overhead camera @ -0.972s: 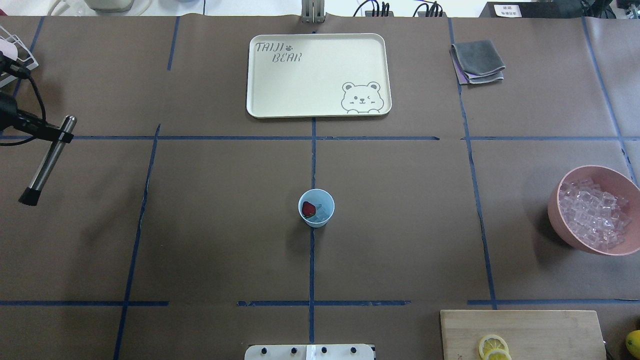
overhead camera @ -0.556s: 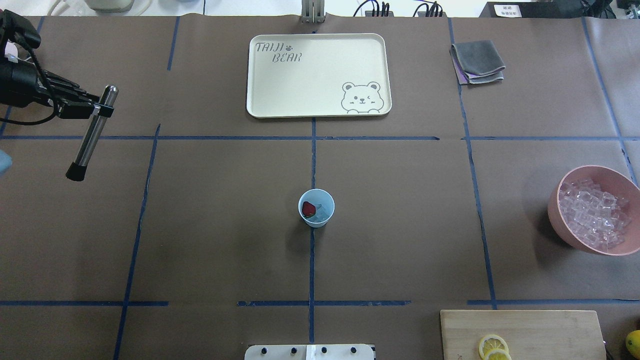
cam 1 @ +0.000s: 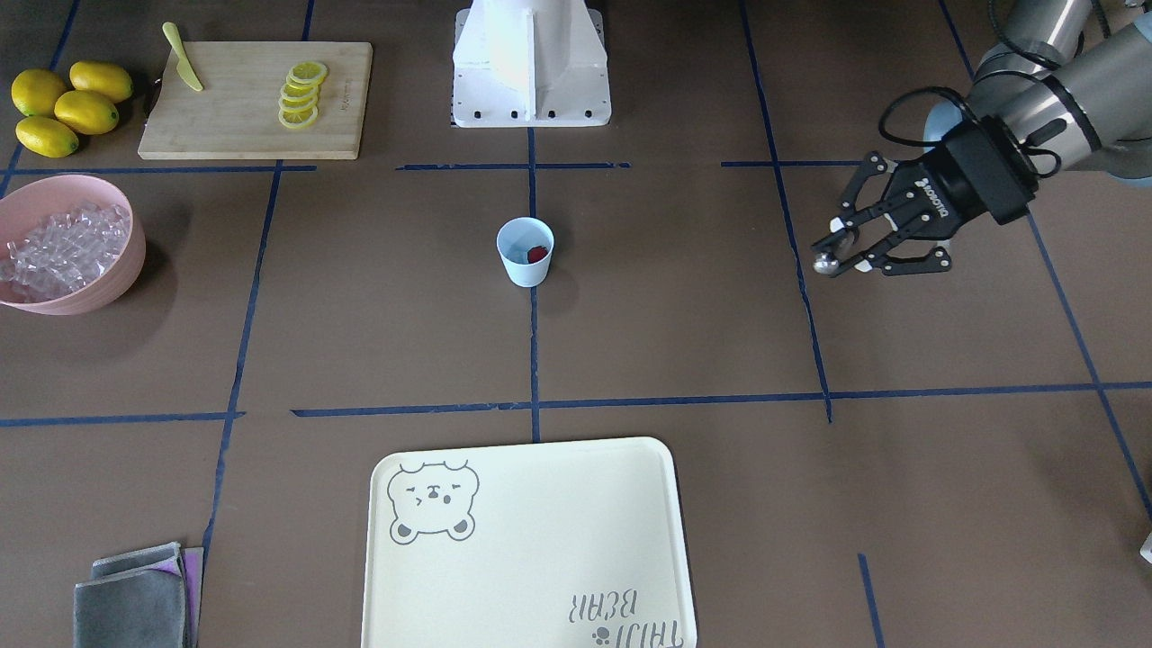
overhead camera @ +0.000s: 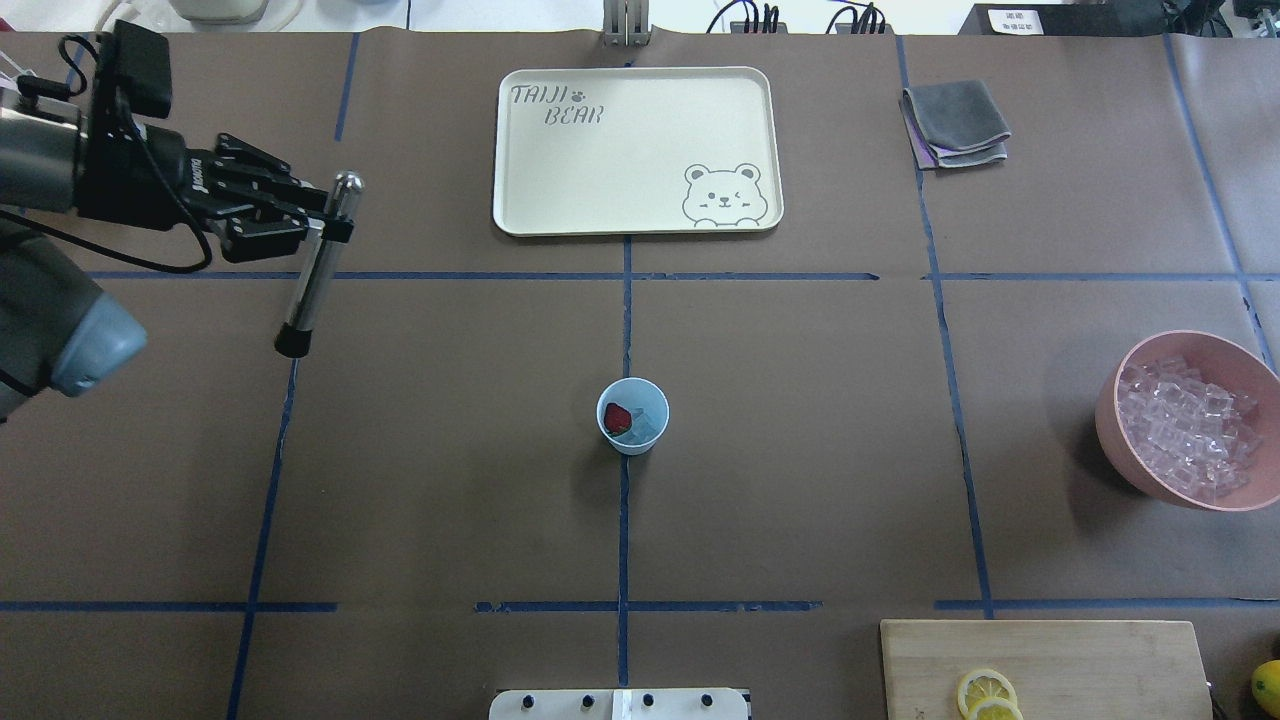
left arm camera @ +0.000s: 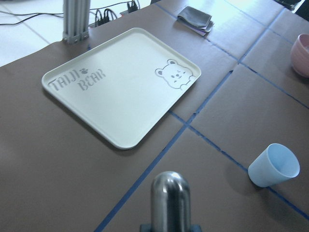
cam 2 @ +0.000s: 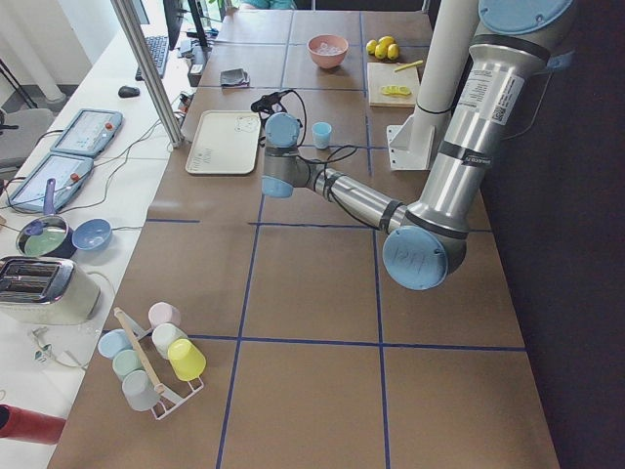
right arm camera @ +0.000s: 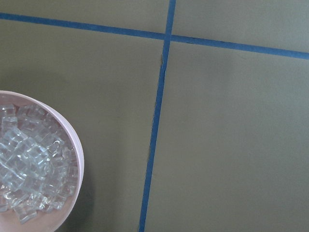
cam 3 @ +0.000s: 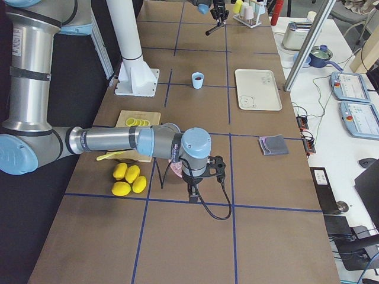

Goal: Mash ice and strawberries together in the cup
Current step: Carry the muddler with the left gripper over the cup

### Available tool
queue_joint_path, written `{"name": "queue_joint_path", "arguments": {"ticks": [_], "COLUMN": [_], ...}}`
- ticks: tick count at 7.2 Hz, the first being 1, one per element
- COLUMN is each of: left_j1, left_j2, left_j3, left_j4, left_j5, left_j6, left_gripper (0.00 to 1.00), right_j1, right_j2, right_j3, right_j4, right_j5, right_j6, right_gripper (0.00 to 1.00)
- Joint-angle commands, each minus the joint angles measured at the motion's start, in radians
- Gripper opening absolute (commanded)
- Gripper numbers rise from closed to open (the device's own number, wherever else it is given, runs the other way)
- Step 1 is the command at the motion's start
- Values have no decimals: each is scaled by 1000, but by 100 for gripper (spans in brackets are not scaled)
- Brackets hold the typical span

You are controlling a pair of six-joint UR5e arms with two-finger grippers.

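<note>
Now the cup (overhead camera: 633, 447) stands mid-desk (overhead camera: 800, 400) with the strawberry (overhead camera: 617, 418) and ice (overhead camera: 650, 425) inside, open room all around it. Far to its left, the left jaws are clamped on a metal muddler (overhead camera: 312, 285). The right jaws are open and empty.

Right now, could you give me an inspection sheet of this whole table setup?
Surface: table covered in brown paper, blue tape grid.
Job's things: cup upright at centre, strawberry and ice inside.
Clutter: tray, cloths, pink bowl of more ice, cutting board, lemon slices, lemons.
End effectors: left end effector shut on metal rod, away from cup; right end effector by pink bowl, open and empty.
Cables: black cable looped at left wrist.
Surroundings: cup rack, toaster.
</note>
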Motion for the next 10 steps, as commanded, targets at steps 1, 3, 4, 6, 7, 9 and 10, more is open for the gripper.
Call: {"name": "queue_joint_path", "arguments": {"ticks": [1, 3, 4, 6, 7, 9, 10], "left_j1": [226, 266, 276, 426, 471, 506, 512], "left_j2": [-14, -103, -118, -129, -141, -157, -175], "left_j3": [23, 22, 23, 23, 23, 31, 57], "left_j4": [-161, -186, -195, -265, -287, -320, -321], "left_j5": [255, 346, 424, 608, 661, 714, 744], "left_j6": [121, 240, 248, 303, 306, 307, 309], "left_gripper": [0, 0, 0, 0, 0, 0, 0], "right_j1": [0, 0, 2, 2, 2, 3, 3], "right_j2": [0, 0, 0, 0, 0, 0, 0], "right_j3": [1, 4, 7, 9, 9, 7, 7], "right_j4": [0, 0, 0, 0, 0, 0, 0], "right_j5": [0, 0, 0, 0, 0, 0, 0], "right_j6": [0, 0, 1, 3, 1, 1, 3], "right_gripper": [100, 100, 100, 100, 100, 100, 100]}}
